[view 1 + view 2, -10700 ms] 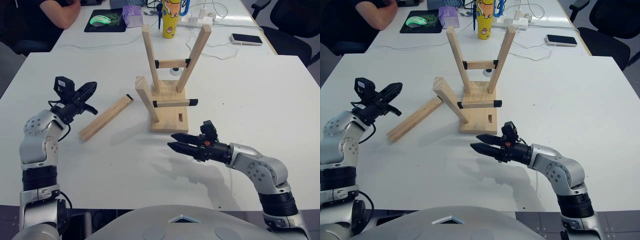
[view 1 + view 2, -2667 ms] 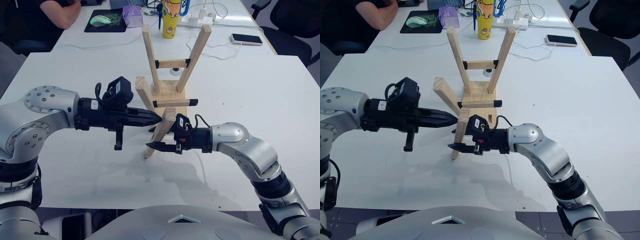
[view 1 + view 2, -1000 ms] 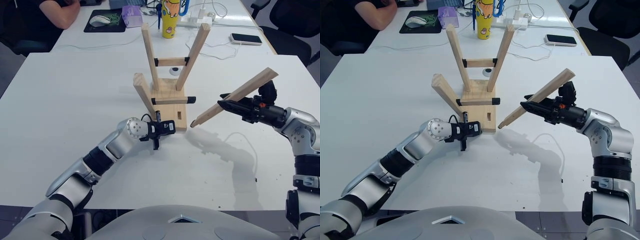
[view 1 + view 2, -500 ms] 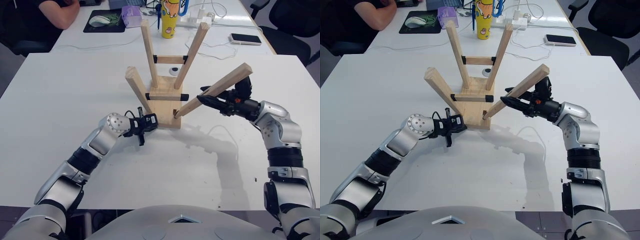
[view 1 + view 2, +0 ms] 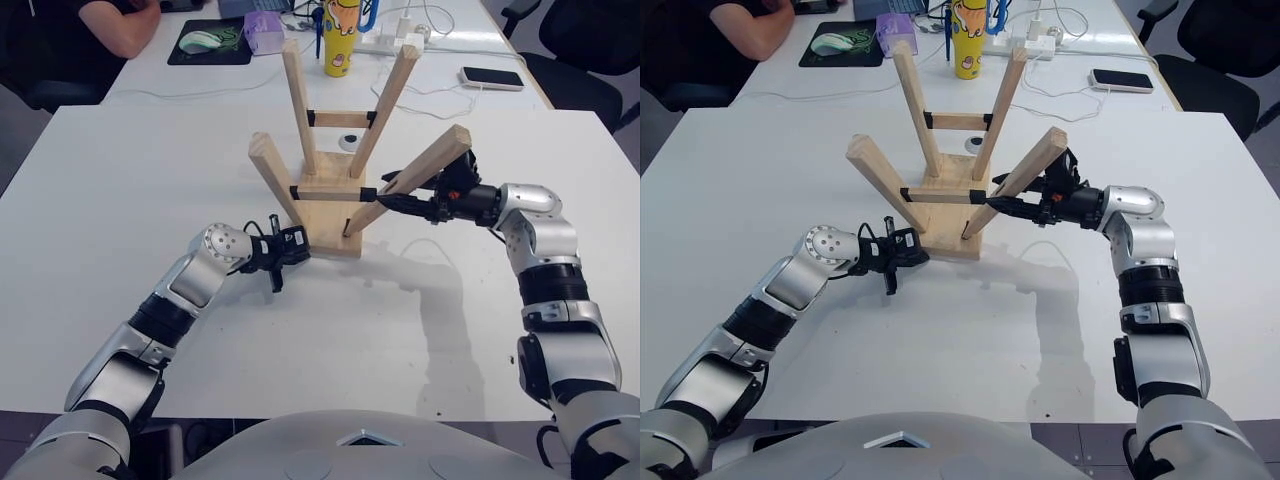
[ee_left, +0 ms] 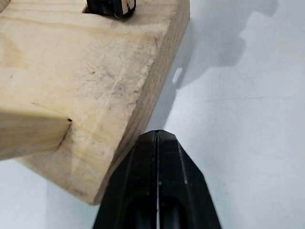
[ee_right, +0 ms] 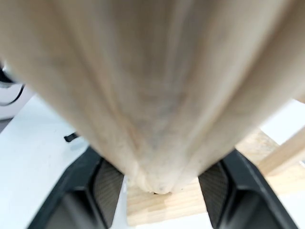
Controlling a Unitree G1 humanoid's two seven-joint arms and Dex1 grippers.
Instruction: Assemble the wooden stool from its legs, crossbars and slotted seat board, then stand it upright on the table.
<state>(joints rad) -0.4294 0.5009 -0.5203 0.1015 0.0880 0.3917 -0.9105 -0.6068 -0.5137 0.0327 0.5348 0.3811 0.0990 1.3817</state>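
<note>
Stool leg (image 5: 418, 172), the fourth: it is clamped between the two fingers (image 7: 108, 187) of the right gripper (image 5: 403, 202), which press on it from either side, partway along its length. From that grip the leg's long axis slopes down to the seat board (image 5: 322, 238) and up away from the board, toward the robot's right. Its lower end meets the board at the near right corner; whether it has entered a slot cannot be told. The coming move is judged to be a tilt of the leg more upright, toward the near crossbar's free end. The left gripper (image 6: 156, 139), fingers pressed together, touches the board's near left corner, placed to brace it. Three legs (image 5: 298, 110) and two crossbars (image 5: 340, 120) stand fitted above the board.
</note>
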